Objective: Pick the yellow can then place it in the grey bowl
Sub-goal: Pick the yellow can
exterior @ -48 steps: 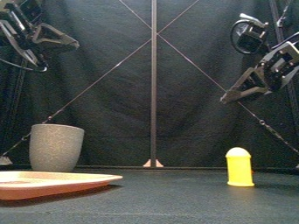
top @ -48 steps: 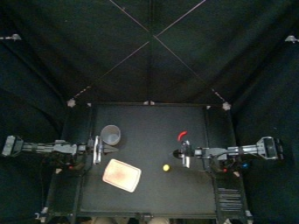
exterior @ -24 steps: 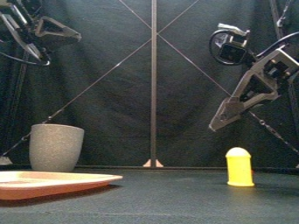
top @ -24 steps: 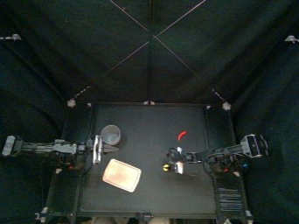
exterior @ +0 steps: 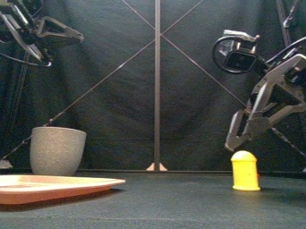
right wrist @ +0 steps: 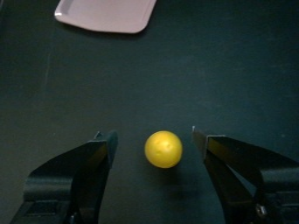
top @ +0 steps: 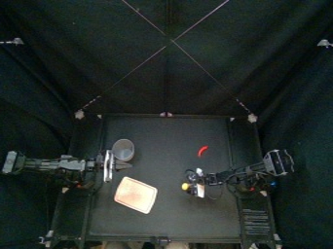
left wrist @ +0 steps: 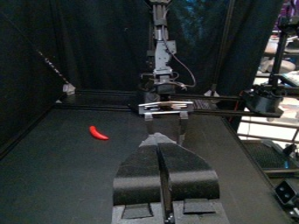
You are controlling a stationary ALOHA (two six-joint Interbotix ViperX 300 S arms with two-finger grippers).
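Right gripper (right wrist: pixel 152 134), jaws spread wide, hangs tilted down over the yellow can (right wrist: pixel 163 150). Upright on the counter (top: pixel 163 136), it stands at 4 o'clock from the grey bowl (top: pixel 123 149). Left gripper (left wrist: pixel 163 144) rests closed at 9 o'clock.

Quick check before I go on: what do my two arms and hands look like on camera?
The left arm and right arm are black, built of jointed links. The left hand has two flat black jaws, broad below and tapering to the tips. The right hand shows two black, blocky jaws.
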